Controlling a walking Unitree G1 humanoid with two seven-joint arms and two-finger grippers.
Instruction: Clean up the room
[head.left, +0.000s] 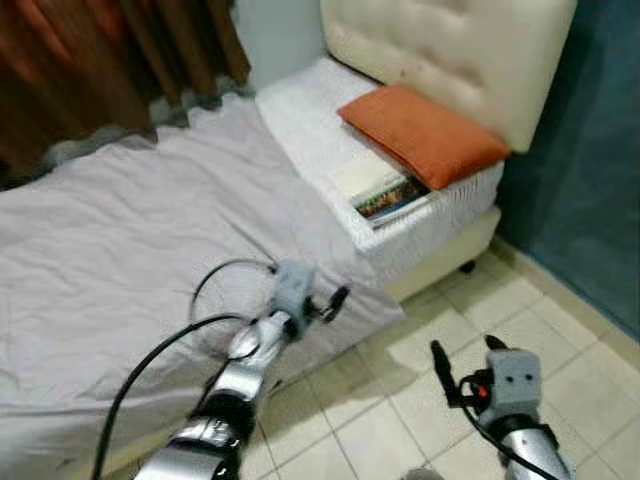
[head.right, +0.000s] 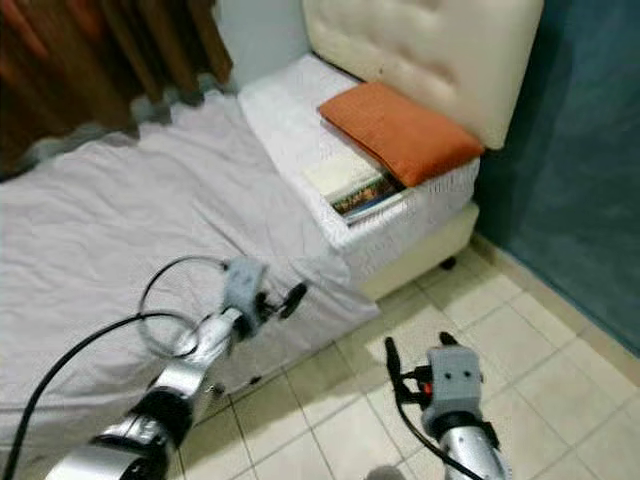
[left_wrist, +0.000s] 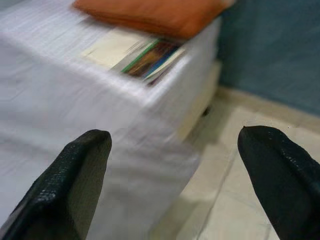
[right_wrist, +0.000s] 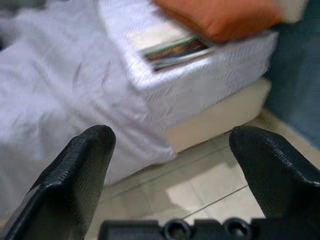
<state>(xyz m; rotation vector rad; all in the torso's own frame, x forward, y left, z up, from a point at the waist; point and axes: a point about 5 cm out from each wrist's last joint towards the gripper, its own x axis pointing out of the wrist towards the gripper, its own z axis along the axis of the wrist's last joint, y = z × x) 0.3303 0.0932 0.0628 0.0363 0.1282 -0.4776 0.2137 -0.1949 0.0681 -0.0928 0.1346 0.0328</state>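
A bed with a crumpled grey sheet (head.left: 140, 250) pulled over most of its white mattress (head.left: 310, 130) fills the left and middle. An orange pillow (head.left: 420, 132) lies by the cream padded headboard (head.left: 450, 50). A small stack of books (head.left: 385, 192) rests on the mattress corner beside the pillow, also seen as books (left_wrist: 147, 55) in the left wrist view. My left gripper (head.left: 332, 300) hovers open over the sheet's hanging edge, pointing towards that corner. My right gripper (head.left: 467, 358) is open above the floor tiles, empty.
Beige floor tiles (head.left: 560, 330) run along the bed's side to a teal wall (head.left: 590, 170) on the right. Brown curtains (head.left: 90, 70) hang behind the bed. A black cable (head.left: 150, 365) loops along my left arm.
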